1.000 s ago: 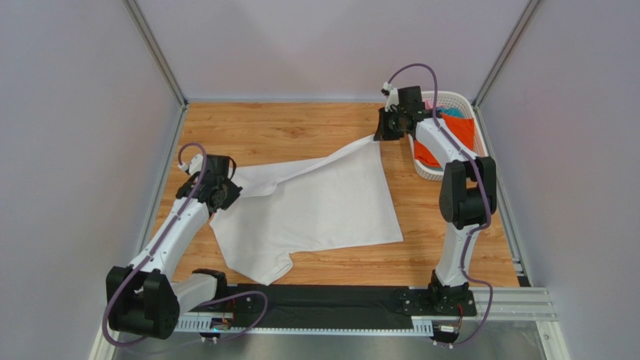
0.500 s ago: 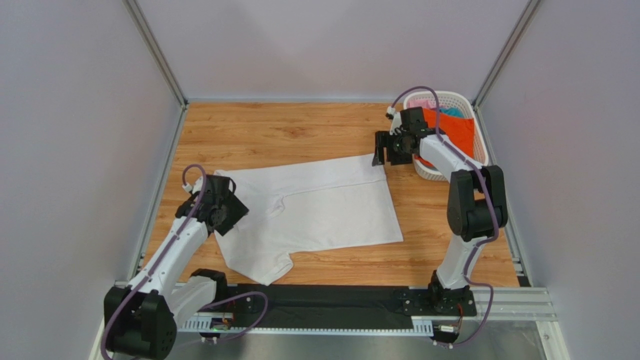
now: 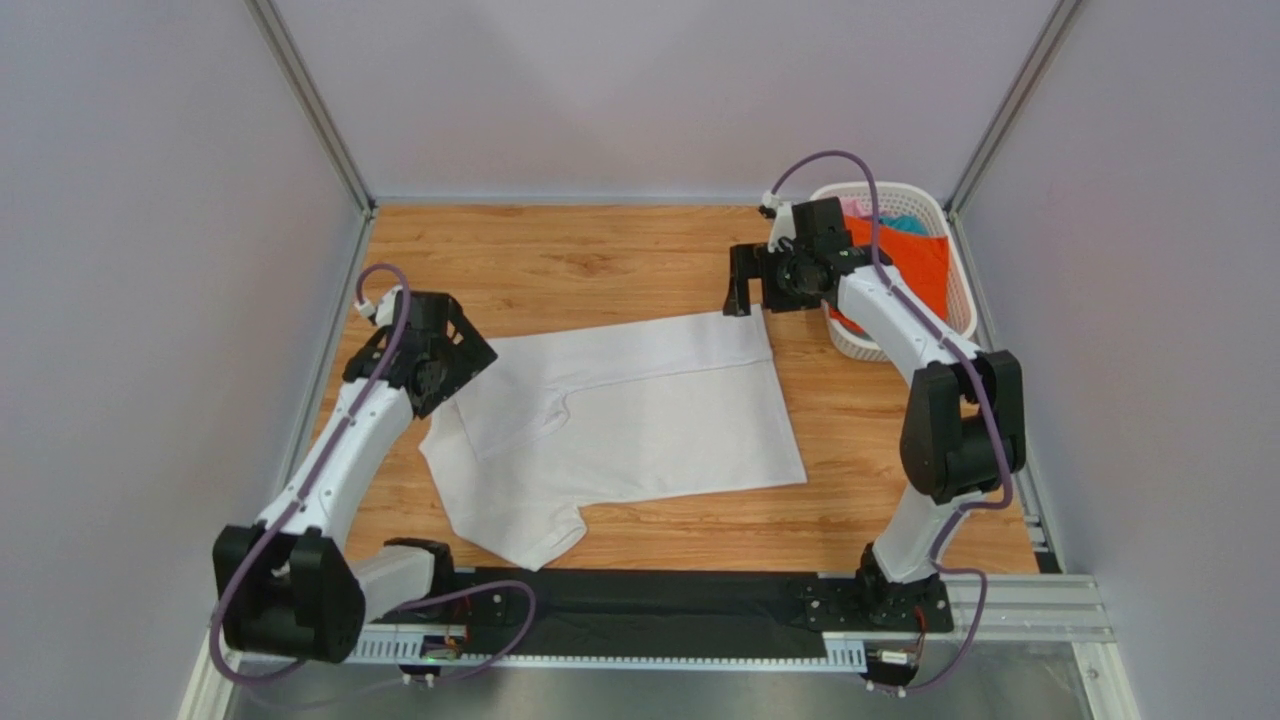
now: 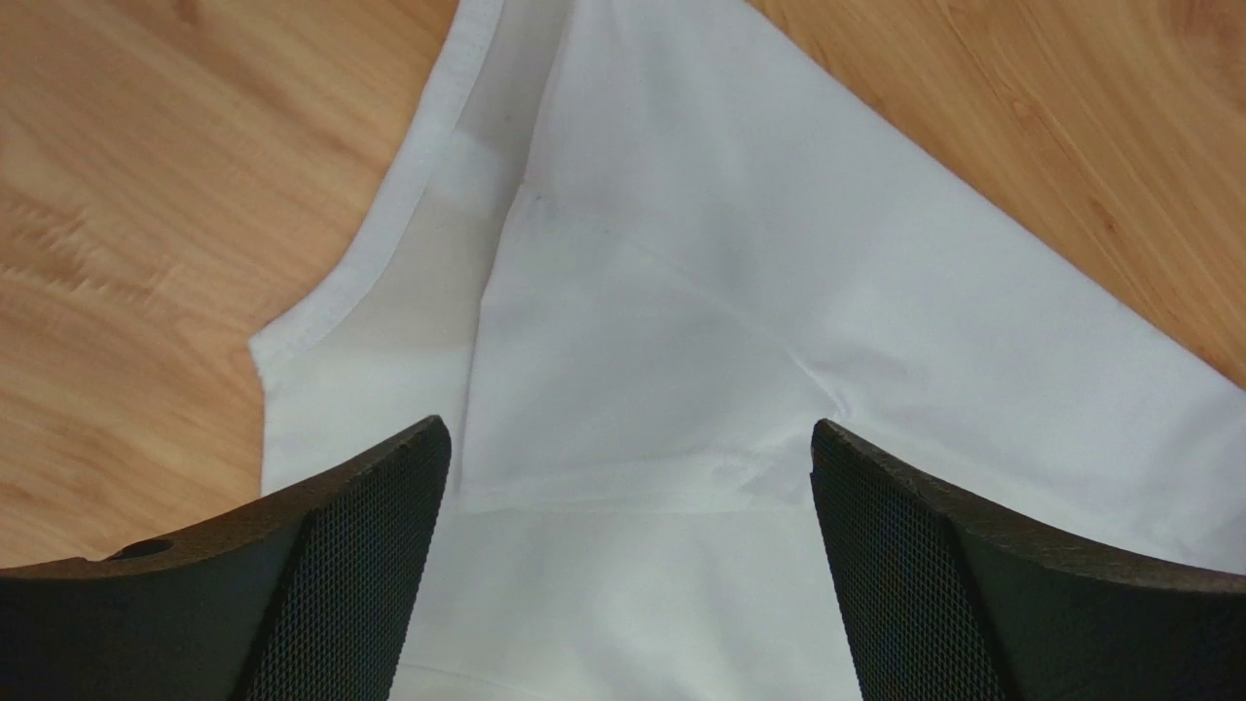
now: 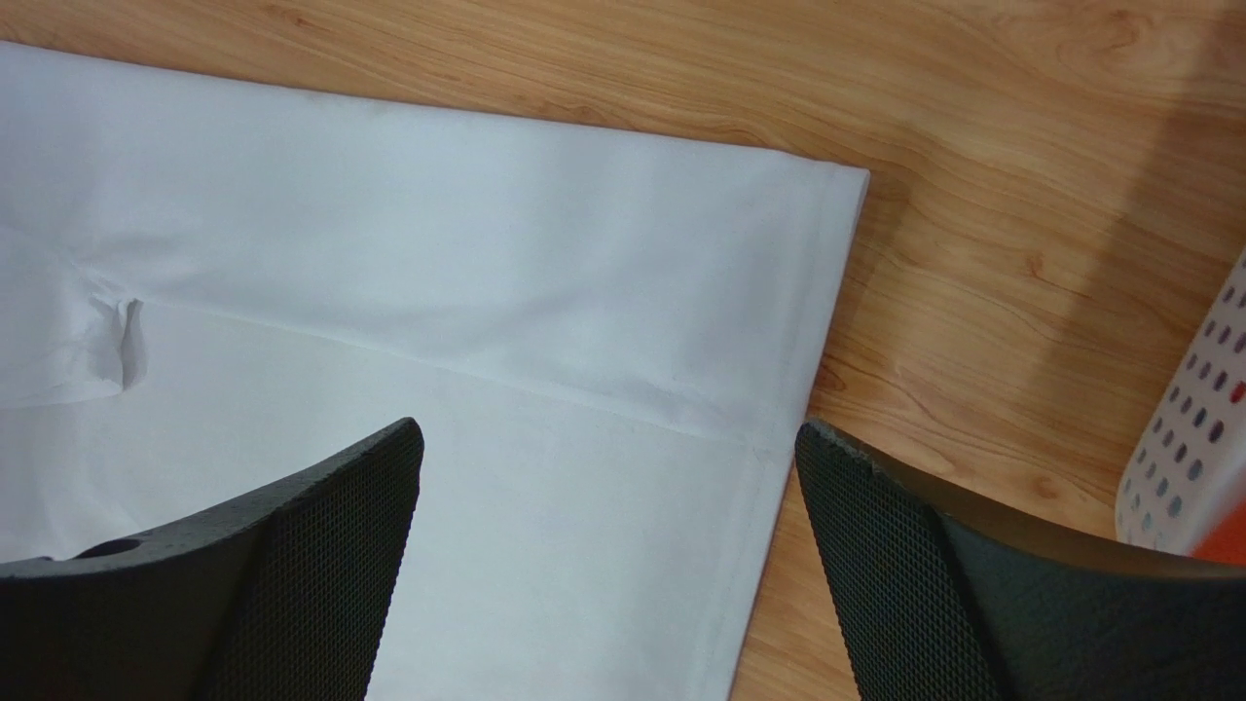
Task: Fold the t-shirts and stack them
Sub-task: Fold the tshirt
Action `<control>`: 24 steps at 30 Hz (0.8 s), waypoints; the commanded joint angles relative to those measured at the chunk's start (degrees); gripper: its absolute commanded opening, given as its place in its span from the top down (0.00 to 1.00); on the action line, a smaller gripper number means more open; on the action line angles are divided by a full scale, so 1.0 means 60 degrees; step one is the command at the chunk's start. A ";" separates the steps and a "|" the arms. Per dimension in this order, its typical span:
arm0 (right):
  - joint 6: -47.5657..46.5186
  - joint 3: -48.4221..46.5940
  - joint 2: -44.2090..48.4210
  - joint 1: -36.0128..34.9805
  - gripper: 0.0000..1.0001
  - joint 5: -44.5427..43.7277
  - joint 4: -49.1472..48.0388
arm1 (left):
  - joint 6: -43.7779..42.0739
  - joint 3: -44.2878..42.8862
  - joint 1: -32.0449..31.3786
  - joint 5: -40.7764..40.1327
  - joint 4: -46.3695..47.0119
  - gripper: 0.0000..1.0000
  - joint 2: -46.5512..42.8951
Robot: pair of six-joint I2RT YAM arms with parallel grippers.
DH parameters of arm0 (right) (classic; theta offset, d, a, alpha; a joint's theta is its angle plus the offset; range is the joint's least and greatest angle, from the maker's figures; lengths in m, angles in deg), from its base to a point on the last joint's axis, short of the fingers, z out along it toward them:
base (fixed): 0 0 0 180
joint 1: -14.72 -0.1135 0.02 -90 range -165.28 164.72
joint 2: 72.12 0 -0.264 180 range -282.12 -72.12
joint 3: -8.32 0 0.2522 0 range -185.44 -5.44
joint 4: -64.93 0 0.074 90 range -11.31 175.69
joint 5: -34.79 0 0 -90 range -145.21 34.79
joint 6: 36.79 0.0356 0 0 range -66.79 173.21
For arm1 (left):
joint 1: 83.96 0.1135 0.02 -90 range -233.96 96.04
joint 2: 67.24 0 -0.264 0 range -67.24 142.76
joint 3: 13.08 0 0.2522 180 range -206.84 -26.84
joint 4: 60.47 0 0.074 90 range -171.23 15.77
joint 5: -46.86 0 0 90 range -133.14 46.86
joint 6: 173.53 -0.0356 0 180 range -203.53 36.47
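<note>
A plain white t-shirt [image 3: 631,420] lies flat on the wooden table, its upper part folded over; a sleeve sticks out at the lower left. My left gripper [image 3: 451,365] hovers open over the shirt's left end, its black fingers [image 4: 337,570] apart with only cloth [image 4: 658,336] below them. My right gripper [image 3: 747,285] hangs open above the shirt's far right corner [image 5: 841,183], holding nothing. The orange t-shirt [image 3: 917,258], the teal one [image 3: 902,225] and the pink one [image 3: 852,206] lie in the basket.
The white lattice basket [image 3: 962,308] stands at the back right corner, just right of my right arm; its wall [image 5: 1192,453] shows in the right wrist view. Metal frame posts and grey walls enclose the table. Bare wood [image 3: 571,255] lies behind the shirt.
Both grippers opened and let go of the white shirt. Its raised far edge dropped flat onto the table. Both grippers then drew up and slightly away from the cloth.
</note>
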 commanded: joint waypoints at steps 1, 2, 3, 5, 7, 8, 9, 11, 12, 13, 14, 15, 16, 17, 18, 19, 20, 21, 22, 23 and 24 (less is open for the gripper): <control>0.0141 -0.0822 -0.0711 -0.0338 0.00 0.0049 0.0144 | -0.0695 -0.0936 0.0084 0.0396 0.0765 0.00 0.1350; 0.0141 -0.0968 -0.0857 -0.0412 0.00 0.0006 0.0188 | -0.0768 -0.1112 0.0098 0.0469 0.1056 0.00 0.1687; 0.0141 -0.1071 -0.1207 -0.0543 0.00 -0.0024 0.0203 | -0.0827 -0.1404 0.0127 0.0760 0.1262 0.00 0.2314; 0.0243 -0.1466 -0.1719 -0.0719 0.00 -0.0112 0.0275 | -0.0929 -0.1843 0.0157 0.1199 0.1688 0.00 0.2903; 0.0346 -0.1875 -0.2102 -0.0779 0.00 -0.0243 0.0363 | -0.0988 -0.2167 0.0215 0.1407 0.1748 0.00 0.3695; 0.0419 -0.2008 -0.2278 -0.0793 0.00 -0.0273 0.0393 | -0.0989 -0.2299 0.0230 0.1393 0.1762 0.00 0.3915; 0.0478 -0.2126 -0.2425 -0.0793 0.00 -0.0331 0.0466 | -0.0989 -0.2417 0.0259 0.1248 0.1748 0.00 0.4279; 0.0654 -0.2403 -0.2879 -0.0793 0.00 -0.0434 0.0510 | -0.0974 -0.2505 0.0493 0.1232 0.1777 0.00 0.4618; 0.0654 -0.2463 -0.3127 -0.0793 0.00 -0.0434 0.0496 | -0.0974 -0.2477 0.0740 0.1275 0.1864 0.00 0.4881; 0.0654 -0.2594 -0.3245 -0.0793 0.00 -0.0449 0.0525 | -0.1017 -0.2433 0.0859 0.1319 0.2126 0.00 0.5000; 0.0654 -0.2639 -0.3377 -0.0793 0.00 -0.0464 0.0525 | -0.1047 -0.2403 0.0991 0.1377 0.2274 0.00 0.5131; 0.0625 -0.2683 -0.3465 -0.0808 0.00 -0.0536 0.0554 | -0.1134 -0.2418 0.1079 0.1451 0.2406 0.00 0.5394; 0.0625 -0.2727 -0.3655 -0.0779 0.00 -0.0609 0.0598 | -0.1164 -0.2432 0.1370 0.1509 0.2624 0.00 0.5556; 0.0639 -0.2771 -0.3714 -0.0779 0.00 -0.0697 0.0613 | -0.1193 -0.2534 0.1445 0.1553 0.2670 0.00 0.5877; 0.0639 -0.2771 -0.3788 -0.0779 0.00 -0.0829 0.0642 | -0.1310 -0.2607 0.1606 0.1568 0.2685 0.01 0.6068; 0.0639 -0.2800 -0.3933 -0.0764 0.00 -0.0888 0.0642 | -0.1325 -0.2768 0.1636 0.1597 0.2671 0.01 0.6230; 0.0639 -0.2815 -0.4007 -0.0735 0.00 -0.0932 0.0642 | -0.1296 -0.2827 0.1694 0.1641 0.2671 0.00 0.6550; 0.0654 -0.2859 -0.4110 -0.0706 0.00 -0.0961 0.0657 | -0.1253 -0.2871 0.1768 0.1729 0.2729 0.00 0.6684; 0.0755 -0.2917 -0.4299 -0.0662 0.00 -0.0991 0.0715 | -0.1238 -0.3002 0.1826 0.2121 0.2845 0.01 0.6831; 0.0843 -0.2990 -0.4402 -0.0604 0.00 -0.1006 0.0802 | -0.1281 -0.3091 0.1856 0.2328 0.2890 0.02 0.7122; 0.0873 -0.3078 -0.4476 -0.0560 0.00 -0.0962 0.0847 | -0.1311 -0.3251 0.1871 0.2417 0.2847 0.02 0.7284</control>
